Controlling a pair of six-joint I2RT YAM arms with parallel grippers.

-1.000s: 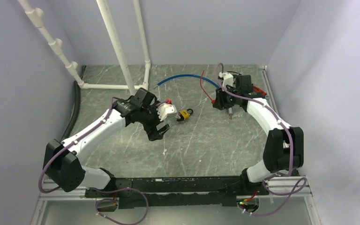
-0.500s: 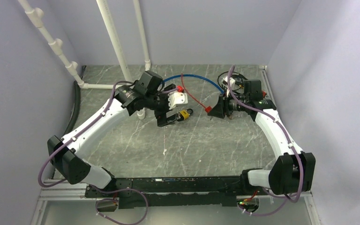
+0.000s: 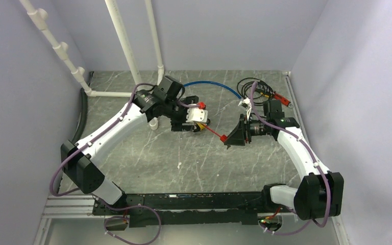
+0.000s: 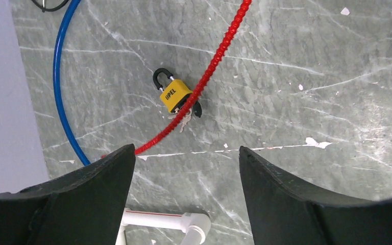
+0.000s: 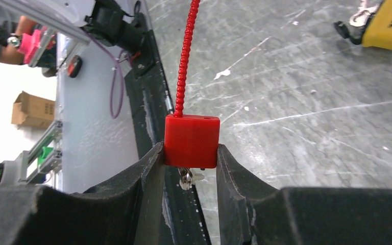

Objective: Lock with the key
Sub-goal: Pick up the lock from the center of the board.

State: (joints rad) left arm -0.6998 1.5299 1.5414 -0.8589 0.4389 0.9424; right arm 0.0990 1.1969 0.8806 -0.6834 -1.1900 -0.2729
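Right pincer (image 5: pixel 190 149) of mine was clamped on the red lock block (image 5: pixel 191 133), with a small key (image 5: pixel 186 178) hanging just beneath it and the red cable (image 5: pixel 185 56) running off ahead. My left pincer (image 4: pixel 185 151) stood open and empty above the yellow padlock (image 4: pixel 174 95), which lay ahead of its jaws with the cable crossing its corner.

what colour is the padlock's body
Yellow padlock body with a black shackle; it shows best in the left wrist view.
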